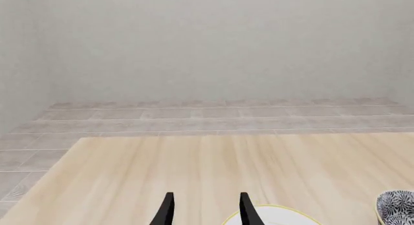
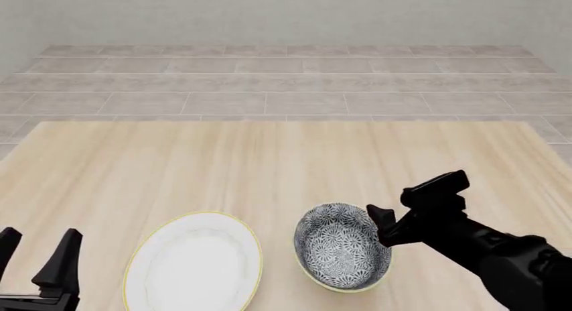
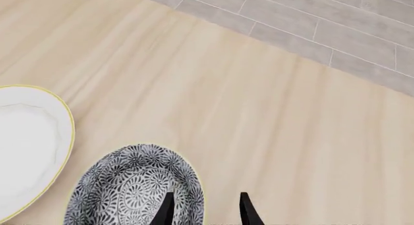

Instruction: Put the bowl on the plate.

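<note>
The bowl [image 2: 339, 247], dark floral inside with a pale rim, rests on the table just right of the plate [image 2: 192, 267], a plain white dish with a thin yellow rim. My right gripper [image 2: 382, 229] is open at the bowl's right rim. In the right wrist view the right gripper [image 3: 205, 210] straddles that rim, with one finger over the bowl [image 3: 129, 188] and the other outside it; the plate [image 3: 26, 147] lies beyond. My left gripper [image 2: 37, 257] stands open near the front left corner, left of the plate. The left wrist view shows the left gripper [image 1: 207, 213], the plate's edge [image 1: 278, 216] and the bowl [image 1: 396, 208].
The light wooden table [image 2: 268, 157] stretches away behind both dishes. A grey tiled floor [image 2: 286, 83] and a pale wall lie past its far edge.
</note>
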